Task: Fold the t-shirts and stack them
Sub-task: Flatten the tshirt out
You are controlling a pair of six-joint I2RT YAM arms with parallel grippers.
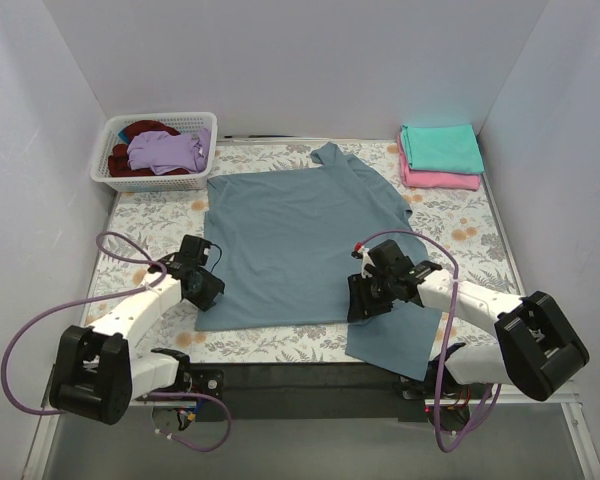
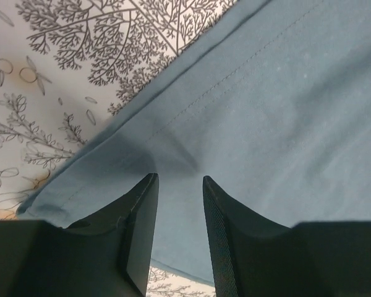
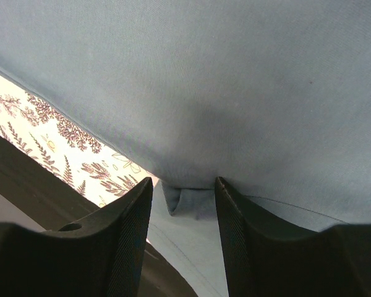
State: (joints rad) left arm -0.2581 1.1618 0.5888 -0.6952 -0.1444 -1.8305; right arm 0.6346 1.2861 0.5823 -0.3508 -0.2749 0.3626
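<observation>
The large slate blue-grey t-shirt (image 1: 300, 235) lies spread flat on the floral table. Its lower right part reaches over the dark front edge. My left gripper (image 1: 204, 287) is open at the shirt's lower left corner. In the left wrist view (image 2: 179, 180) its jaws are over the cloth inside the hemmed edge of the shirt (image 2: 266, 105) without closing on it. My right gripper (image 1: 366, 300) is open over the shirt's lower right part. In the right wrist view (image 3: 183, 182) a small fold of the shirt (image 3: 185, 199) lies between the fingertips.
A white lattice basket (image 1: 104, 172) at the back left holds a lilac shirt (image 1: 170, 150) and a dark red one (image 1: 120, 160). A folded teal shirt (image 1: 440, 146) lies on a folded pink one (image 1: 442, 180) at the back right. White walls enclose three sides.
</observation>
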